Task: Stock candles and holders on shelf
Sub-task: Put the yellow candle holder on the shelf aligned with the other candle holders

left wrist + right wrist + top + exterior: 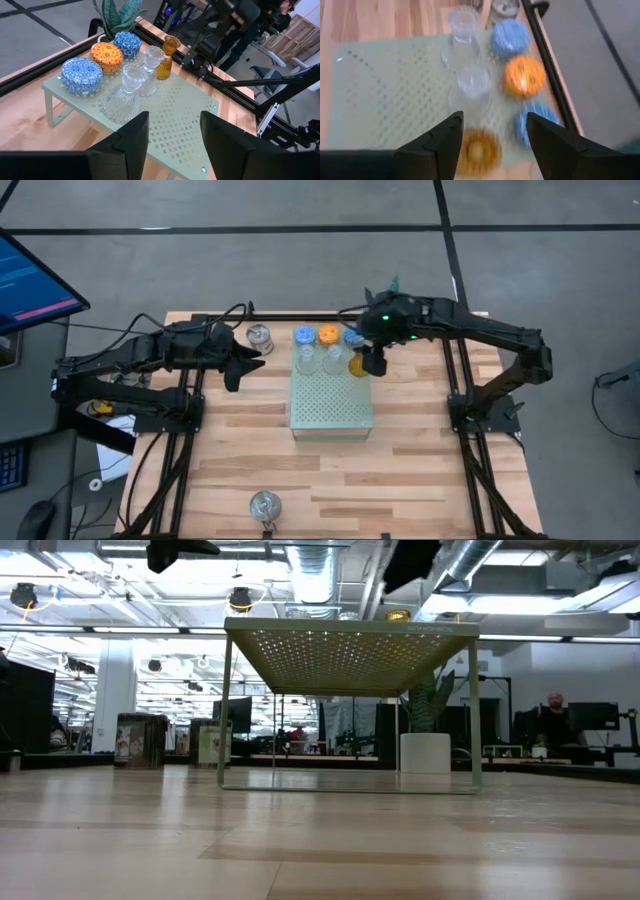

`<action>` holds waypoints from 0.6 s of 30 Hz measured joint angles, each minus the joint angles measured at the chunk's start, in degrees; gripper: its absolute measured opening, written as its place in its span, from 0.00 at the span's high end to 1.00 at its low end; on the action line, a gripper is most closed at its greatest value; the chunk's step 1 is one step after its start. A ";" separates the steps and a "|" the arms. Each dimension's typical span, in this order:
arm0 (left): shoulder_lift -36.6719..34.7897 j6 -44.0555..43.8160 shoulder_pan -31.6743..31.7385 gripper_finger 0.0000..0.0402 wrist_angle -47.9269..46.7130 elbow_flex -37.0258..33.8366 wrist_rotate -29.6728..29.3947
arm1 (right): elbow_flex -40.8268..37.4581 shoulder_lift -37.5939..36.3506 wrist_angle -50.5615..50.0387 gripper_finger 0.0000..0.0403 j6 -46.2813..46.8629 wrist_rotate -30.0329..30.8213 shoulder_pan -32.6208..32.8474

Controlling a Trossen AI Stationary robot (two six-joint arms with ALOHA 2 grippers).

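Wooden tabletop (400, 470) fills the frame's middle, with the mint shelf (332, 412) at its centre carrying three candles and three glass holders along its upper edge. One silver tin (259, 336) stands just left of the shelf, another (265, 505) at bottom centre. Right gripper (372, 363) hovers open and empty above the amber cup (357, 365); left gripper (234, 373), also parted and empty, waits left. That tin looks light, rigid and slick, best pinched across its rim.

We are looking across the mint shelf (165, 120): two blue candles (81, 75) and an orange candle (106, 56) are sitting along its far edge, two clear holders (125, 95) are standing beside them, and the amber holder (166, 59) is standing just behind those.
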 joint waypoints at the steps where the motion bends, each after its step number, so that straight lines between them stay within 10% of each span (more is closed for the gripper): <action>1: 0.00 -0.04 0.00 0.56 -0.02 0.00 0.04 | 0.00 -1.21 -2.00 0.50 1.32 0.16 0.03; 12: 0.00 -0.15 0.02 0.56 0.00 0.00 0.28 | -11.31 -9.11 -11.38 0.95 10.75 7.25 4.31; 18: 0.00 -0.15 0.00 0.56 -0.02 0.01 0.24 | -20.76 -10.22 -0.55 0.95 11.55 7.12 2.92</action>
